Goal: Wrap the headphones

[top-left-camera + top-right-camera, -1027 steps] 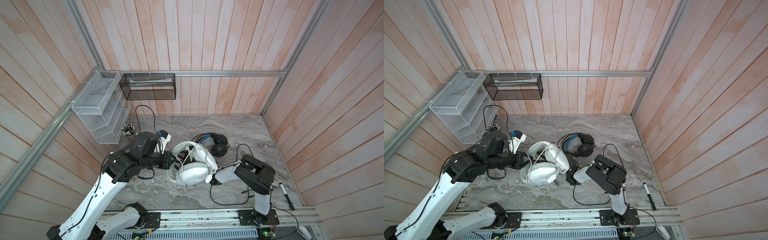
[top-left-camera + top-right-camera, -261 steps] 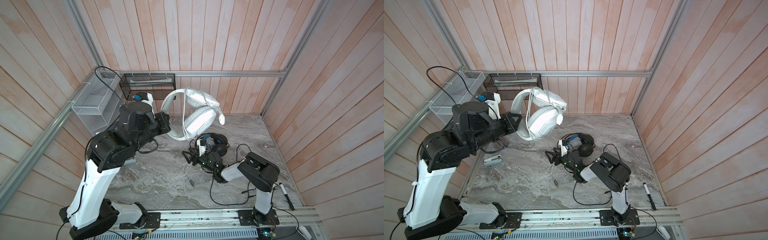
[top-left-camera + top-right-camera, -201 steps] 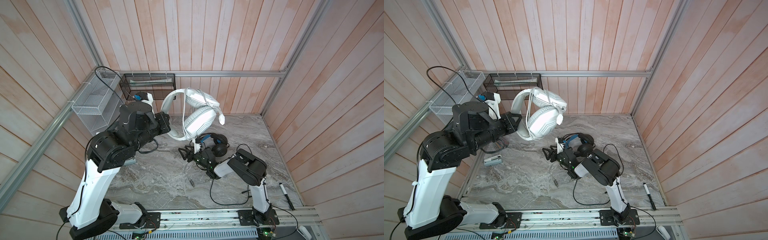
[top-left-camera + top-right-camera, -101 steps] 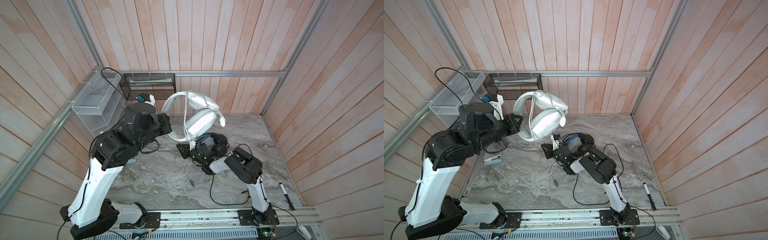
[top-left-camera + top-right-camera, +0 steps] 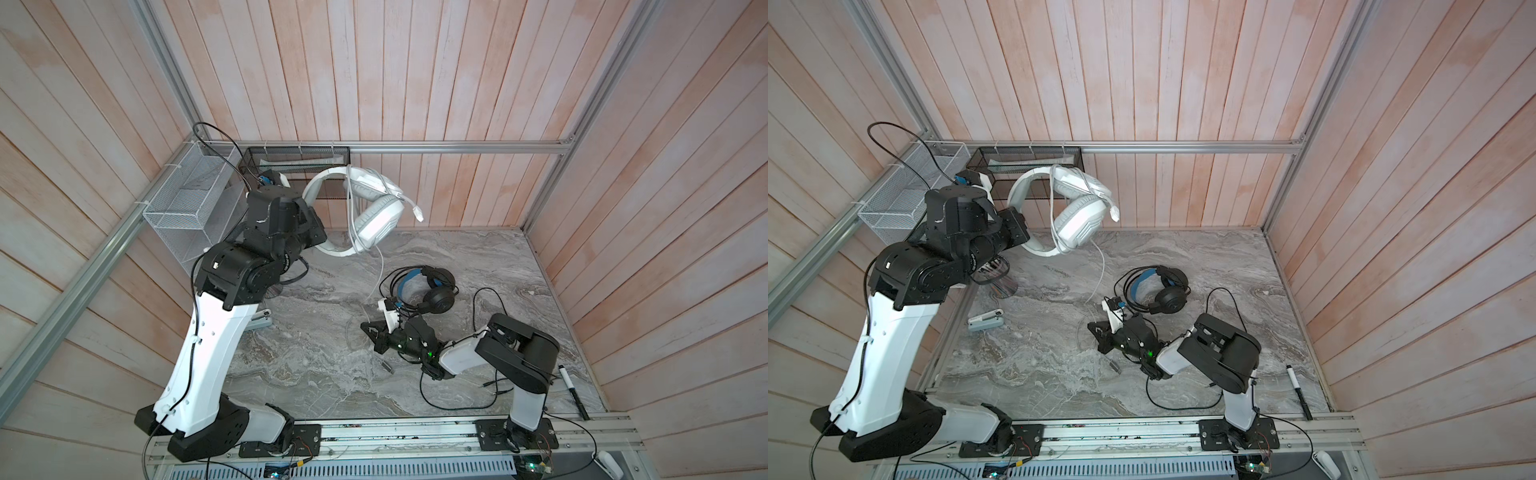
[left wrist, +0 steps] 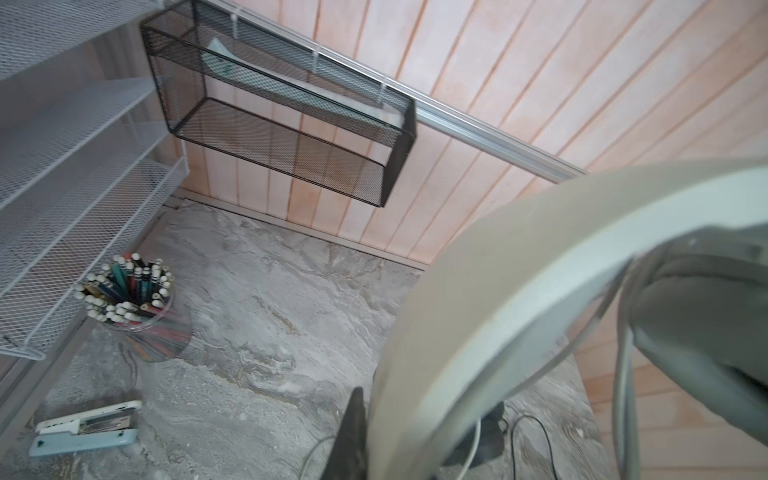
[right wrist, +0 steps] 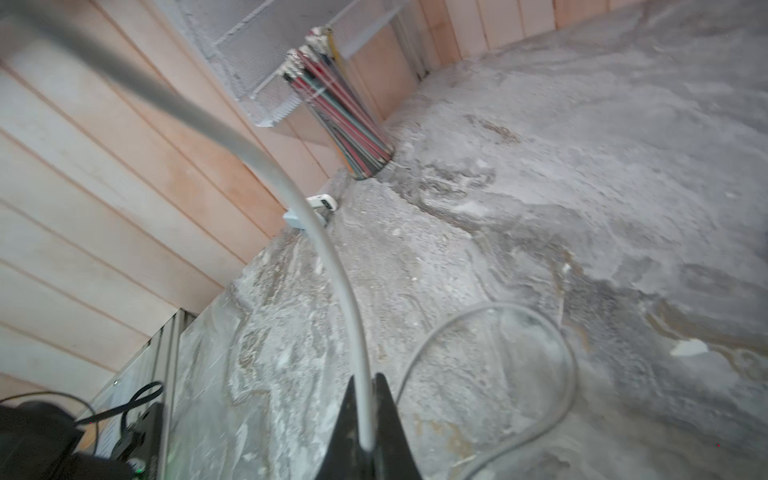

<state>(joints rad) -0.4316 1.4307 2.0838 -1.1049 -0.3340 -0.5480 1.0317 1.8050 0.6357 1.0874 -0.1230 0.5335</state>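
Farthest left: a white wire rack [image 5: 183, 208] on the side wall, with a black mesh basket [image 5: 291, 160] hung on the back rail beside it. On the marble table [image 5: 299, 374] below the rack stands a clear pencil cup [image 6: 133, 307], full. A pale blue stapler [image 5: 985, 322] lies near the table's left edge.

Left gripper [image 5: 321, 237]: raised well above the table, clamped on the headband of the white headset [image 5: 376, 214]. The headset hangs in the air in front of the back wall, ear cups close together, a small mic boom poking out to the right. In the left wrist view the headband curves across the right half. One dark finger [image 6: 353, 432] sits against its edge; the other finger is hidden.

White cable [image 5: 380, 266]: a strand crosses the headband, then drops from the headset to mid-table.

Right gripper [image 7: 365, 419]: low over the table, pointing left, fingertips pinched on the white cable. Slack curls in a loop on the marble beyond it.

Black headset [image 5: 432, 291]: blue-lined band, lying flat on the table just behind the right gripper, not held. Its black cable [image 5: 457, 405] trails loose toward the front rail, passing under the right arm.

Far right: a black marker [image 5: 572, 390] by the table's edge.
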